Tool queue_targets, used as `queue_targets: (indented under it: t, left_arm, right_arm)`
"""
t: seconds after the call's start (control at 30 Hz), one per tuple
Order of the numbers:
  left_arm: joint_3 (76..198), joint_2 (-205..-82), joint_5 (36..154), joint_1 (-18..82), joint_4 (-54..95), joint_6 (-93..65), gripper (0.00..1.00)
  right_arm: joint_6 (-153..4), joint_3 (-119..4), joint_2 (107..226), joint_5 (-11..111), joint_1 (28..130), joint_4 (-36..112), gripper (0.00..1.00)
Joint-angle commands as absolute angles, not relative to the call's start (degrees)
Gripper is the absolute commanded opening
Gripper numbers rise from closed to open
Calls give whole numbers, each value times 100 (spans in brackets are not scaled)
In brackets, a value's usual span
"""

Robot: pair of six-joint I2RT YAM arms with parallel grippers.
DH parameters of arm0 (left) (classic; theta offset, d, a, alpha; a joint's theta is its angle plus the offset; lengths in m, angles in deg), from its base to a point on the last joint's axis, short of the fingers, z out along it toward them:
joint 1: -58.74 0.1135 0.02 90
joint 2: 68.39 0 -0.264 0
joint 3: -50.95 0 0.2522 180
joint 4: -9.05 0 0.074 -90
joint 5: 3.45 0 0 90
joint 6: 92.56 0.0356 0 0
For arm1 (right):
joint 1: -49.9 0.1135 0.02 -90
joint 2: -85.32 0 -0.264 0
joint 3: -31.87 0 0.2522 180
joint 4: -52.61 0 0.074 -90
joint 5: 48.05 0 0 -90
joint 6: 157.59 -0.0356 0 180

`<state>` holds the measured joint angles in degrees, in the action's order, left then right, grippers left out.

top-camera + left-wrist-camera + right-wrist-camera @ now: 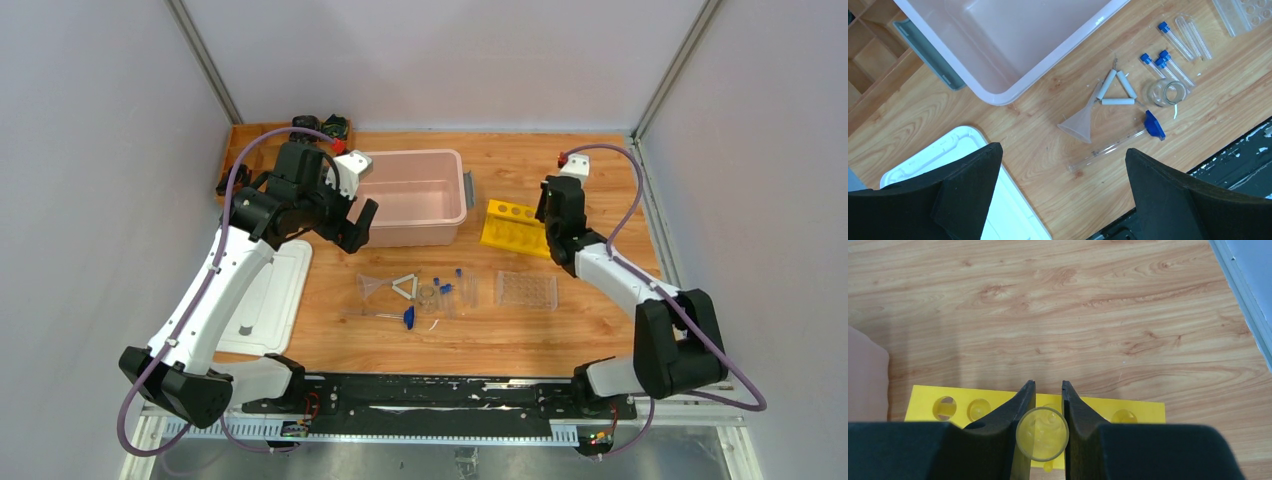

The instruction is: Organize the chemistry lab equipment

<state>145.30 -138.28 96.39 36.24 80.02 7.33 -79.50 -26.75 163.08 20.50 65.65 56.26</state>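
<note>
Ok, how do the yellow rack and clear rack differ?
The yellow rack is opaque with a row of large holes; the clear rack is see-through with a grid of small wells. The right gripper holds a clear tube over the yellow rack; nothing is at the clear one. Both sit on the table.

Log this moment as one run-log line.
left gripper: open, empty | right gripper: shut on clear tube over yellow rack | funnel, white triangle, blue-capped tubes: loose on table

A pink bin (420, 233) sits open side up at the far middle of the wooden desk (590, 330), with a grey handle (469, 190) on its right end. A white lid (268, 300) lies flat to its near left. A wooden compartment tray (250, 140) occupies the far-left corner.
</note>
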Motion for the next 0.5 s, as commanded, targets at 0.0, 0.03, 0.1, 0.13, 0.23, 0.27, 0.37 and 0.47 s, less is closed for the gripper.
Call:
queue_targets:
  t: [0.0,0.03,0.1,0.13,0.23,0.27,0.37,0.47]
  left_arm:
    - [14695,-13793,9576,3642,8016,786,100]
    - [14683,-13793,9576,3642,8012,789,100]
    - [14678,-13784,9565,3642,8011,798,100]
    - [14672,-13775,9556,3642,8011,798,100]
    - [14674,-13774,9550,3642,8011,811,100]
    - [14677,-13776,9543,3642,8011,814,100]
    - [14695,-13795,9535,3642,8011,808,100]
    - [14719,-13822,9509,3642,8011,799,100]
  right_arm:
    - [-7936,-2600,16483,2042,6616,5865,0]
    - [-7943,-2607,16526,2042,6621,5875,0]
    - [-7962,-2609,16599,2042,6626,5895,0]
    - [-7968,-2610,16648,2050,6625,5904,0]
    - [-7957,-2609,16748,2051,6624,5944,0]
    - [-7942,-2609,16785,2051,6625,5968,0]
    - [-7816,-2618,16885,2028,6625,6122,0]
    - [-7665,-2720,17066,2018,6625,6288,0]
